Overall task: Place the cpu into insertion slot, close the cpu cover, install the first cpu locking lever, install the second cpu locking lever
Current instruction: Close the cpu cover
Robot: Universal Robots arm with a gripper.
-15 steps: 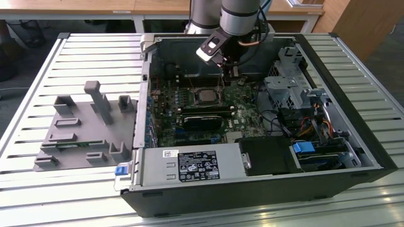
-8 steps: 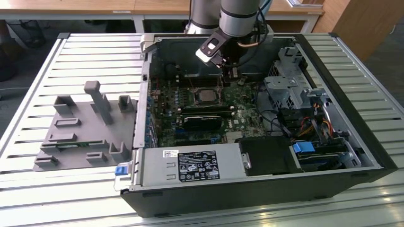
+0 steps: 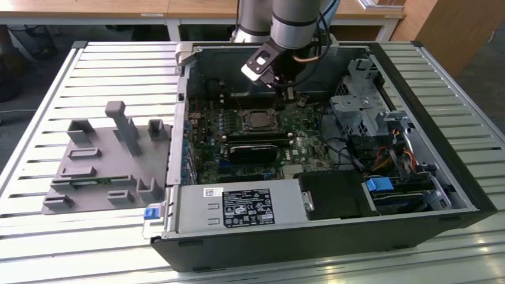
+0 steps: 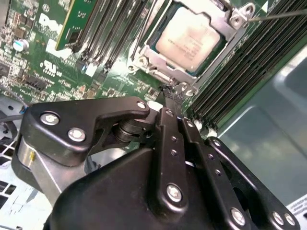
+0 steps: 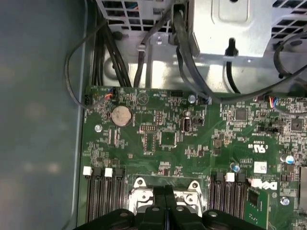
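I have the gripper (image 3: 280, 92) inside the open computer case (image 3: 465, 177). In the exterior view it hangs at about one o'clock from the cpu (image 3: 256, 120). In the second wrist view the gripper (image 4: 171, 93) has its two black fingers (image 4: 165, 129) pressed flat together with nothing visible between them. Their tips sit right at the edge of the cpu cover (image 4: 163, 67), touching it or just short of it; I cannot tell which.

The cpu (image 4: 189, 36) lies flat in the insertion slot (image 4: 154, 46) with its pale face up. The cover is down around it, framing it through its window. A thin metal rod (image 4: 280, 14) runs past the far corner of the cover.

In the exterior view a grey plastic fixture (image 3: 103, 160) stands on the slatted table (image 3: 118, 71), at nine o'clock from the case.
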